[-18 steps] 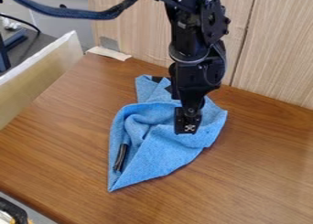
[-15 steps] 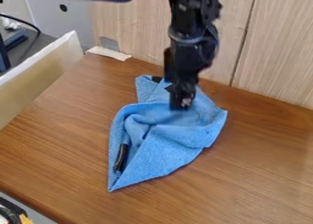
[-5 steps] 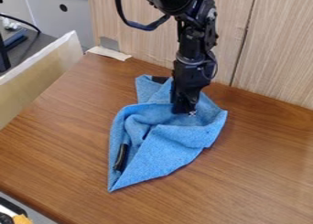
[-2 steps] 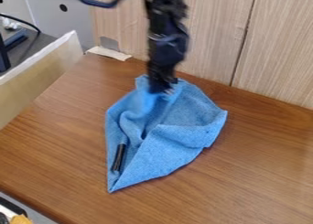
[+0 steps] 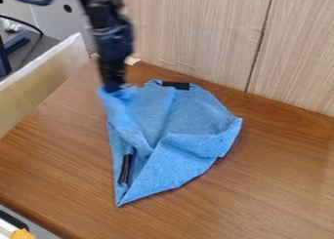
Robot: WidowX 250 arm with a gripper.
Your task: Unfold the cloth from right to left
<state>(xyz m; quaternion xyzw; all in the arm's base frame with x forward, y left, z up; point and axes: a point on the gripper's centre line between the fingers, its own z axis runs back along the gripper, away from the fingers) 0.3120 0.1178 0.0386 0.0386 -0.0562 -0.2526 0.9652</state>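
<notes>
"Where's the cloth (image 5: pixel 176 162)?"

"Crumpled on the desk (image 5: pixel 274 184), nearer its back edge, with a raised part pinched between the jaws of the gripper (image 5: pixel 113 88)."

"Anything in the way?"

"A pale board (image 5: pixel 42 74) walls off the left edge, and a wood-grain panel (image 5: pixel 196 33) stands along the back. The arm (image 5: pixel 111 35) partly hides a pale scrap (image 5: pixel 132 61) near the back left corner."

"And past the front left edge?"

"Something orange (image 5: pixel 21 234), too little showing to name."

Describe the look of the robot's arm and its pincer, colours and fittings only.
The arm is black, built of chunky, blocky segments that narrow toward the pincer, which is dark as well. A dark blue-black cable loops out beside its upper part. Finer markings are too blurred to tell.
</notes>
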